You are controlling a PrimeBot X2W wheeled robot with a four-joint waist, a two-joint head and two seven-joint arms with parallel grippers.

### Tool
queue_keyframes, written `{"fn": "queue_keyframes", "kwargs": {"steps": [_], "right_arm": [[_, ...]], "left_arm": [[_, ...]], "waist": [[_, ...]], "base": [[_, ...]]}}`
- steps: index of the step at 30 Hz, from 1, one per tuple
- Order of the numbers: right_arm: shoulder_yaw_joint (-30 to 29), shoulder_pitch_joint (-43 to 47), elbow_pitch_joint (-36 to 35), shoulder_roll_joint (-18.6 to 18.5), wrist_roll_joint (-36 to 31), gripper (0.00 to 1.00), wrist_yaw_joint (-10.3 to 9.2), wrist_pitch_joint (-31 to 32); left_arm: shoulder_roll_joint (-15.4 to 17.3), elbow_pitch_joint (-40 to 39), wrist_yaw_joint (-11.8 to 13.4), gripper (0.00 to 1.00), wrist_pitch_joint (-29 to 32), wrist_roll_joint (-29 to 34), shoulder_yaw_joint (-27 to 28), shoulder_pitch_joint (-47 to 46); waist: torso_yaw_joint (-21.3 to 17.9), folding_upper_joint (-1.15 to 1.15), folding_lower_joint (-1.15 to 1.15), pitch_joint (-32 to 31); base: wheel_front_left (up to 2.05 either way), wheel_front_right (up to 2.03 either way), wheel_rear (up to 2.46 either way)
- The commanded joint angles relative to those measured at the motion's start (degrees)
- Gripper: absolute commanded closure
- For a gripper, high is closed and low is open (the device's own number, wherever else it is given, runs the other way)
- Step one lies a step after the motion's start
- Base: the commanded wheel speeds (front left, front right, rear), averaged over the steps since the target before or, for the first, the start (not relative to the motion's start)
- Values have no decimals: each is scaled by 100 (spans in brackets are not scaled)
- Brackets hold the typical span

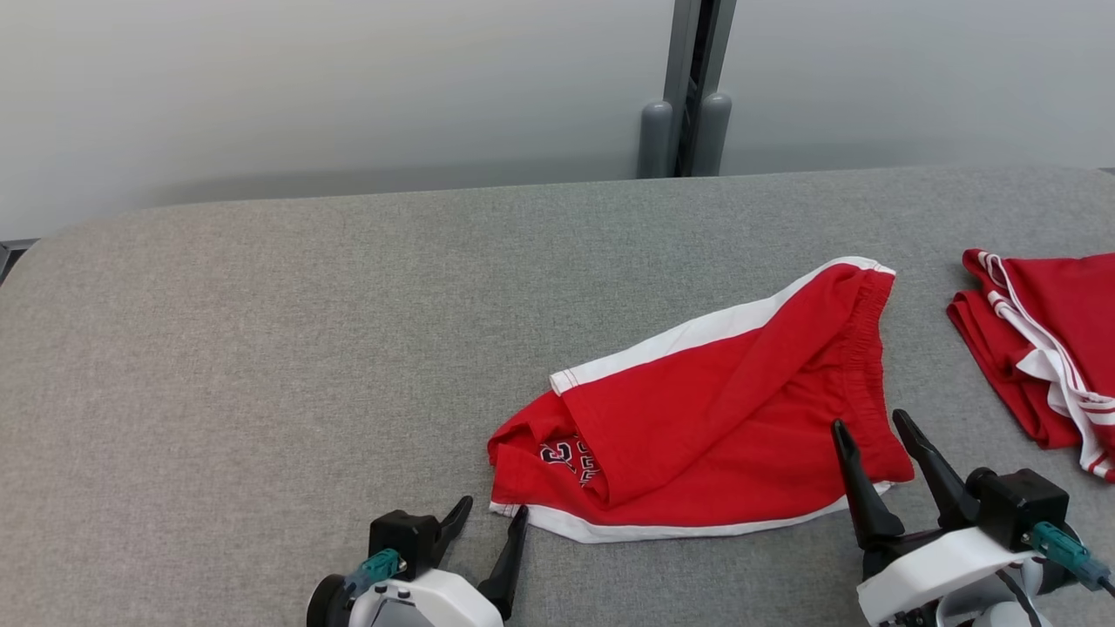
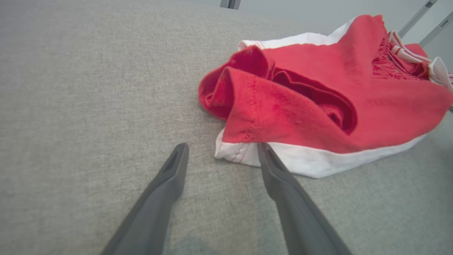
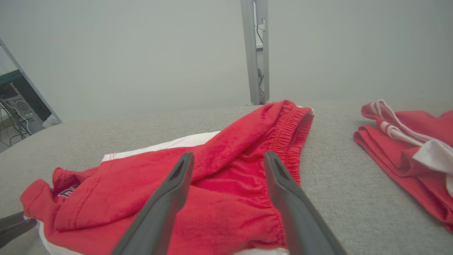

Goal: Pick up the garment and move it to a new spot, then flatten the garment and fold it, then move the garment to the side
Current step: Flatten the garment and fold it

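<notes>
Crumpled red shorts with white trim [image 1: 723, 409] lie right of centre on the grey fabric-covered table [image 1: 261, 348] (lettering [image 1: 568, 461] peeks from the left fold). The left gripper [image 1: 494, 507], fingers spread wide, sits at the lower-left hem, one finger perhaps touching it. The right gripper [image 1: 868, 420], also spread, hovers over the elastic waistband end, holding nothing.

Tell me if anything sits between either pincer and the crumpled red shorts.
Nothing visible does. The open left pincer sits at a hem corner of the white-trimmed red fabric shorts, the open right pincer over their waistband; the folded red striped garment lies apart.
</notes>
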Motion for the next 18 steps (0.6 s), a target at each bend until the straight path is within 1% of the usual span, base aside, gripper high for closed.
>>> {"fn": "queue_keyframes", "kwargs": {"steps": [1, 6, 7, 8, 9, 14, 18], "right_arm": [[-20, -40, -3, -27, 0, 0, 0, -35], [-10, -70, 54, -16, -1, 0, 0, -33], [-13, -70, 65, -12, -2, 0, 0, -33], [-19, -69, 78, -12, -1, 0, 0, -33], [-24, -65, 98, -14, 2, 0, 0, -32], [-95, 1, 195, -20, 19, 0, 0, -32], [-232, 131, 315, -20, 68, 0, 0, -31]], "left_arm": [[27, 31, -36, 0, -33, -34, -22, -110], [27, 159, -69, 0, -78, -72, -126, -231], [27, 174, -116, 5, -84, -102, -165, -243], [26, 194, -153, 95, -84, -128, -187, -249], [27, 220, -165, 100, -90, -134, -203, -258], [27, 285, -170, 100, -118, -202, -206, -325], [26, 256, -154, 100, -140, -212, -194, -198]], "waist": [[-6, 0, 0, 5], [-32, 0, 0, 14], [-36, 0, 0, 15], [-39, 0, 0, 15], [-40, 0, 0, 15], [-34, 0, 0, -1], [-30, 0, 0, -76]], "base": [[0, 0, 0], [0, 0, 0], [0, 0, 0], [0, 0, 0], [0, 0, 0], [0, 0, 0], [0, 0, 0]]}}
